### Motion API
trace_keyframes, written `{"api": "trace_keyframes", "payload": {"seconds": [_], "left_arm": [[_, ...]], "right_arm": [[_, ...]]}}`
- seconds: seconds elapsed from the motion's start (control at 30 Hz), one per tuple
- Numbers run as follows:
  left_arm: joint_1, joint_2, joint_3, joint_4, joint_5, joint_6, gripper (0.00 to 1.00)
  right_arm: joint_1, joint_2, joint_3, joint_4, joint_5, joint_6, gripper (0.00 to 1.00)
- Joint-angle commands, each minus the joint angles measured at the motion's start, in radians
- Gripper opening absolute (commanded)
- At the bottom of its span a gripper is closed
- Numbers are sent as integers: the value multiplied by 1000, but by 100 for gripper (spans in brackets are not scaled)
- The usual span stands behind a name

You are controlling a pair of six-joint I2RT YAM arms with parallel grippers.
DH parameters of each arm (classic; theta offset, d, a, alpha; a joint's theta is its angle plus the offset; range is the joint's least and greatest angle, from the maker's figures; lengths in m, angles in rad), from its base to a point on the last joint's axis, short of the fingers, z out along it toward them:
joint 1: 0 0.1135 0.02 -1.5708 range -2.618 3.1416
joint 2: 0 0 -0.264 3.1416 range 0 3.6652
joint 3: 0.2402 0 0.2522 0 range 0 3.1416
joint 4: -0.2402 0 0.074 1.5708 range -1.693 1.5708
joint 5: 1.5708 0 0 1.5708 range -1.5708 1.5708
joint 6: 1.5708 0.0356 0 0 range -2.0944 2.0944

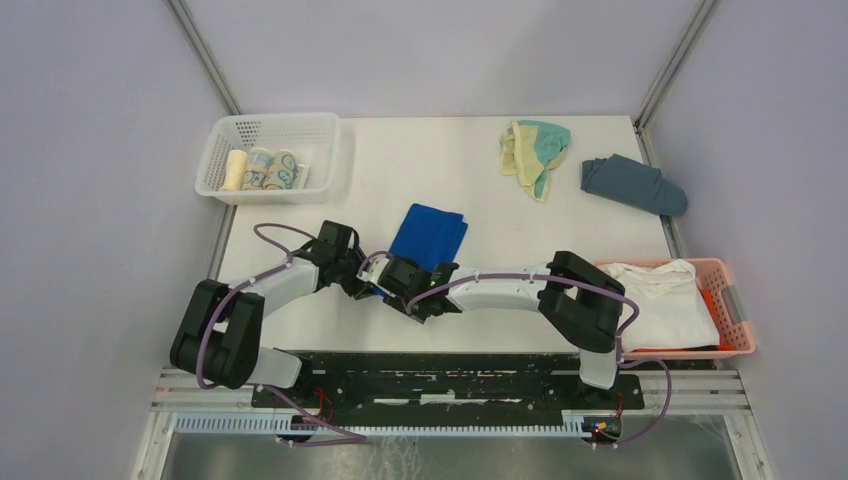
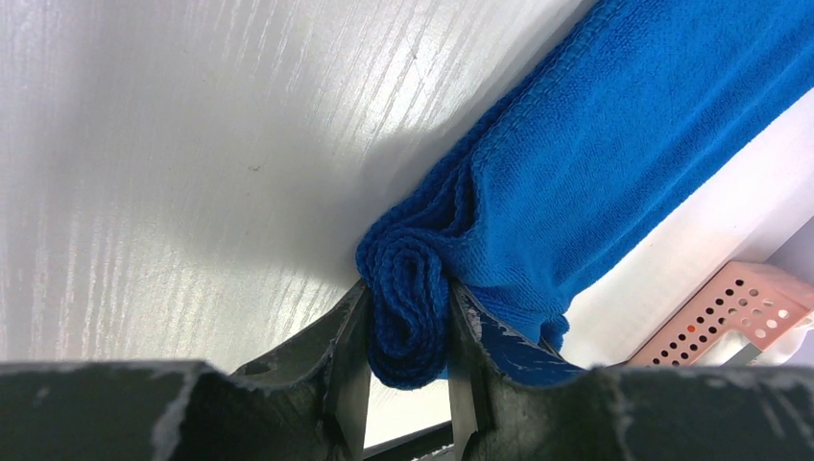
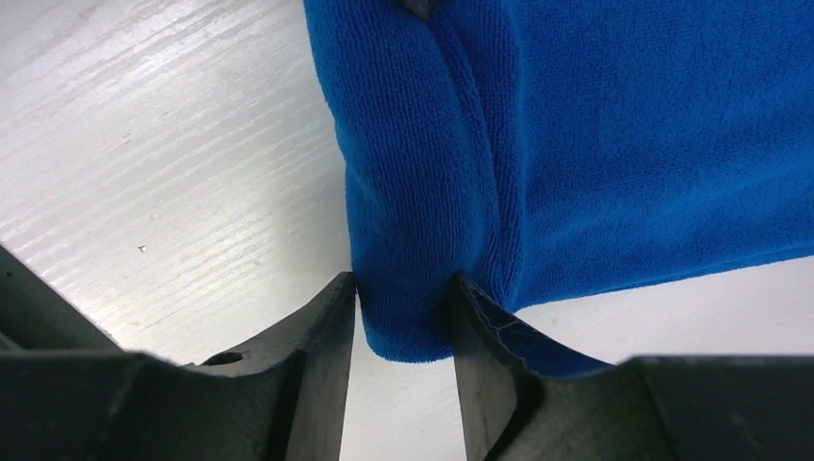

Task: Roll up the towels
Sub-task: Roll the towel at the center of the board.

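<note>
Blue towel (image 1: 428,236): laid mid-table (image 1: 400,150), just beyond the two wrists; the near end is already curled into a small roll and the rest lies flat
Left gripper (image 2: 408,322): narrowed on the roll's left end, with the coil seen end-on and squeezed between both fingers
Right gripper (image 3: 403,322): narrowed on the same rolled edge a little further along, the gap between the fingers filled with cloth
Risk, skew: a cone could be wound instead of a cylinder if one wrist is advanced faster than the other, since the strip is already angled to the arms
Risk, unwinding: the coil could be sprung loose if either pinch is eased before the next turn is taken up, as nothing but the fingers holds the soft terry
Risk, dragging: the flat tail could be pushed along the table rather than wound, because nothing pins it
Risk, crowding: the wrists are packed close together, so a knock between them is judged possible
Long axis: the flat strip runs away from the arms, leaning right in the top view, and the roll is set across it along the near short edge
Pointing: the unrolled tail is aimed far right, roughly toward the yellow towel (image 1: 535,150)
Yellow towel: crumpled near the far edge, well apart, not yet rolled
Progress: judged early, with most of the blue length left to wind
Elsewhere: grey cloth (image 1: 633,184) at far right; white cloth (image 1: 660,295) in the pink basket (image 1: 735,310); pale rolls (image 1: 265,170) in the white basket (image 1: 275,119)
</note>
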Motion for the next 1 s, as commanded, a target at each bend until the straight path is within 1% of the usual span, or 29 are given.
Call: {"api": "trace_keyframes", "payload": {"seconds": [0.0,0.07,0.1,0.2,0.27,0.33,0.4,0.5,0.6,0.7,0.9,0.97], "left_arm": [[13,20,42,-56,-32,70,39],[19,25,50,-63,-33,79,39],[22,26,56,-73,-32,86,40],[24,11,59,-90,-41,94,41],[29,-10,59,-106,-56,97,43],[36,-37,59,-124,-64,101,45],[46,-58,63,-139,-68,106,49],[55,-93,70,-161,-83,109,54],[61,-124,80,-182,-94,114,61],[65,-162,83,-196,-97,113,68],[67,-248,86,-225,-96,114,79],[68,-273,80,-231,-90,110,82]], "right_arm": [[5,38,-34,-49,29,-5,44],[5,50,-24,-61,19,-11,36],[5,56,-9,-78,-14,-23,26],[2,47,8,-90,-91,-34,14],[-14,29,21,-93,-197,-37,8],[-45,7,30,-74,-355,-22,3],[-86,-1,35,-49,-499,-2,1],[-143,16,49,-22,-691,30,1],[-206,39,32,50,-859,98,1],[-267,67,-1,141,-978,177,1],[-359,155,-39,270,-1146,304,1],[-383,189,-52,327,-1179,347,1]]}}
